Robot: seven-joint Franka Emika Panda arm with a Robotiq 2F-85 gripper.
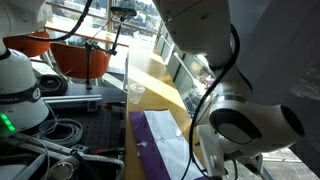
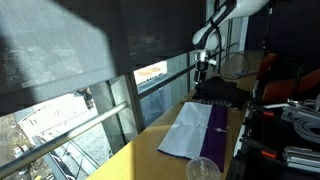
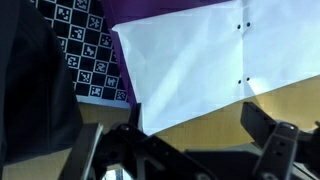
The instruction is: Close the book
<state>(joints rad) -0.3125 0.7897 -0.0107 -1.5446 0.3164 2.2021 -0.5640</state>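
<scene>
So you're at the approach: pincer (image 3: 188, 152) released and empty, the open book (image 3: 200, 60) below it. Next, catch its loose edge and fold it shut.

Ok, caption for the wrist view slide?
Open hand above the open book lying on the tan tabletop, checkered marker board beside it.

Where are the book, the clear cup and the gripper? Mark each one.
the book (image 3: 200, 60): wrist view, on its open white page.
the clear cup (image 2: 204, 168): in an exterior view, on its wall.
the gripper (image 3: 190, 130): wrist view, midway between its open jaws.
</scene>
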